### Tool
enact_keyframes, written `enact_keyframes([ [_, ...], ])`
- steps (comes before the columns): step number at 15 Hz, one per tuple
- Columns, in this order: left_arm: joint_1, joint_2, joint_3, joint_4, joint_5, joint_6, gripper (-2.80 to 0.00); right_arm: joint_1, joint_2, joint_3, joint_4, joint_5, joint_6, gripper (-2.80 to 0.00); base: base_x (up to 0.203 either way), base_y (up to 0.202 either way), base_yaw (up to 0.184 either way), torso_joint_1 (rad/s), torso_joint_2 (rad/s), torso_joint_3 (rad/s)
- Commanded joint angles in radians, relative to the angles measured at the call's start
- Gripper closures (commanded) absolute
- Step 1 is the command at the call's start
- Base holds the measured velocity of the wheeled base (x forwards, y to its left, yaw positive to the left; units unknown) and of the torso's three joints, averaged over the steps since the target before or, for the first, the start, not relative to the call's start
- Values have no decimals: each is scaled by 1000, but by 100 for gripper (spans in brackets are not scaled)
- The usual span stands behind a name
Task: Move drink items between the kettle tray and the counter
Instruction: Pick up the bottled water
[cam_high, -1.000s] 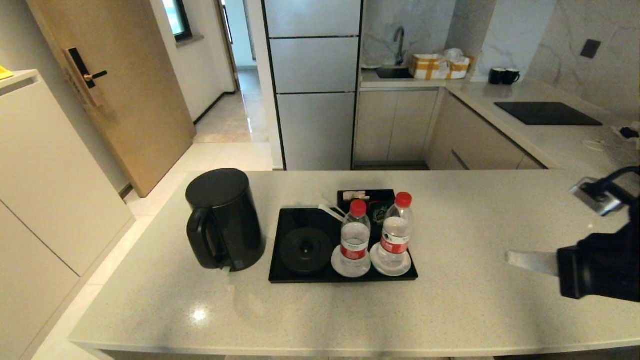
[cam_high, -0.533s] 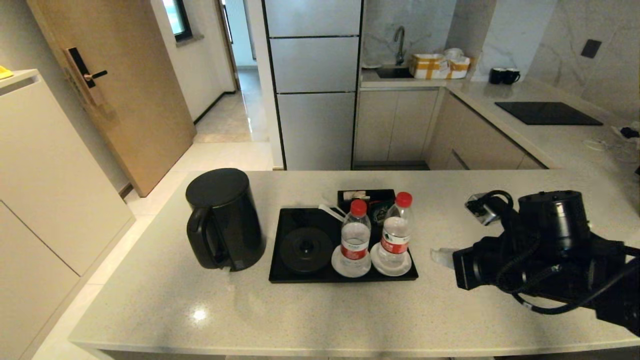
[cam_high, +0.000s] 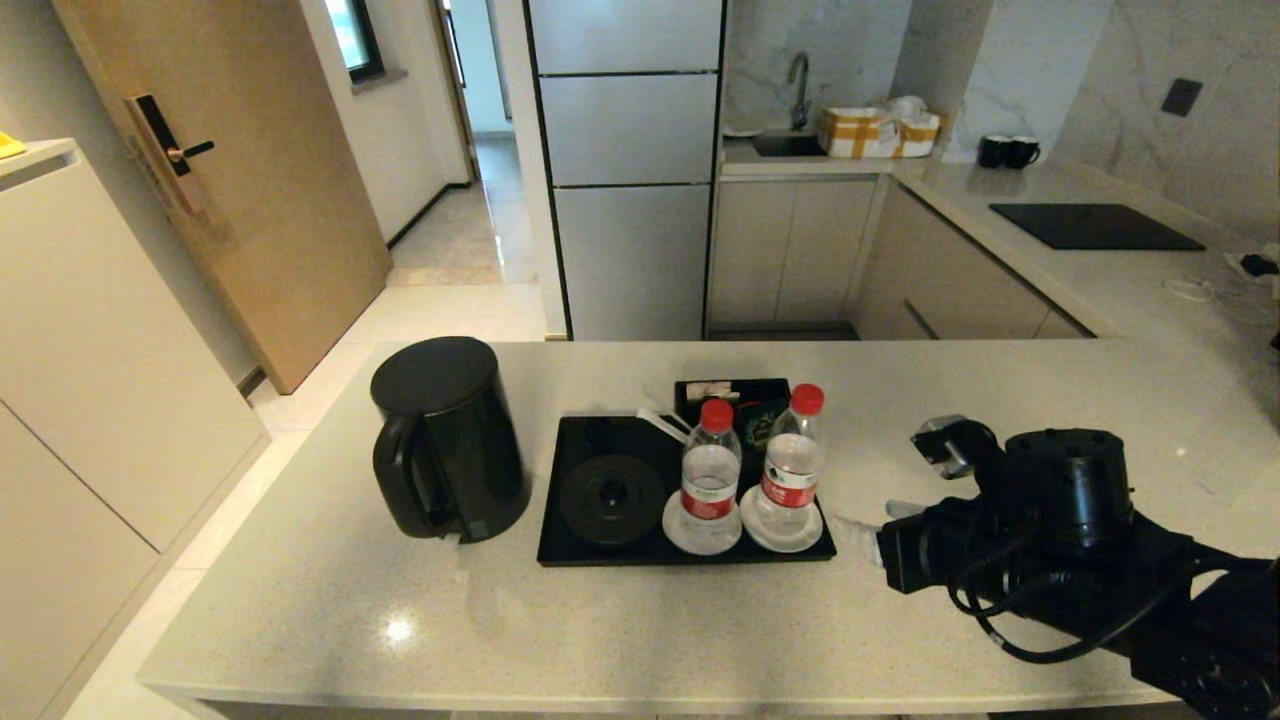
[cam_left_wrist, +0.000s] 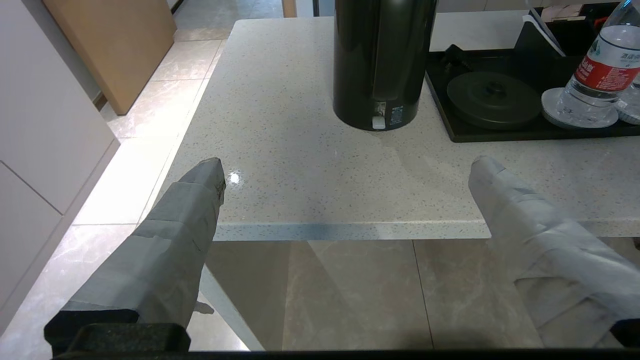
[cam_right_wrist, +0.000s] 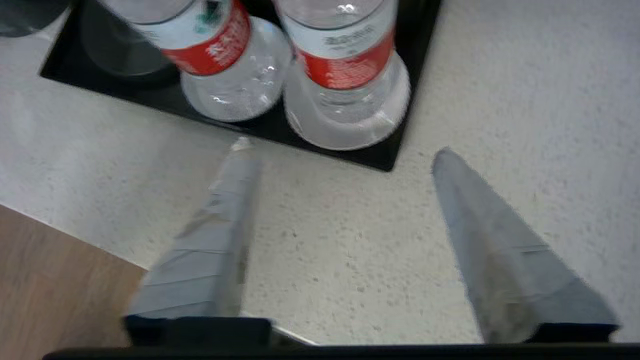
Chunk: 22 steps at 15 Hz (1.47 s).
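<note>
While both water bottles (cam_high: 790, 460) stand on saucers on the kettle tray (cam_high: 600, 548), the right gripper (cam_right_wrist: 340, 155) hovers just beside its corner, fingers spread, empty. Reaching is probably under way; next, straddle the nearer bottle and close.

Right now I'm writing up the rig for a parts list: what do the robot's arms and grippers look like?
The right arm is matte black, with a round drum-shaped joint housing and loose black cables looping along it. The right gripper has two long tapering fingers wrapped in pale grey tape, set on a black base. The left gripper has the same grey taped fingers on a black base.
</note>
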Motion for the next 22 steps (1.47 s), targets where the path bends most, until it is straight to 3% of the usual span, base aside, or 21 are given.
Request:
enact_keyframes([
  [1, 0, 0, 1, 0, 0, -1, -280, 12, 34, 37, -73, -15, 0, -280, 0, 0, 0, 0, 0, 0],
  [7, 0, 0, 0, 1, 0, -2, -280, 37, 253, 22, -352, -114, -8, -280, 0, 0, 0, 0, 0, 0],
  [10, 0, 0, 0, 1, 0, -10, -280, 57, 384, -47, -437, -150, -27, -280, 0, 0, 0, 0, 0, 0],
  [19, 0, 1, 0, 1, 0, -16, -280, 56, 409, -175, -403, -172, -30, -280, 0, 0, 0, 0, 0, 0],
  [22, 0, 1, 0, 0, 0, -15, -280, 41, 428, -284, -346, -205, -30, -280, 0, 0, 0, 0, 0, 0],
])
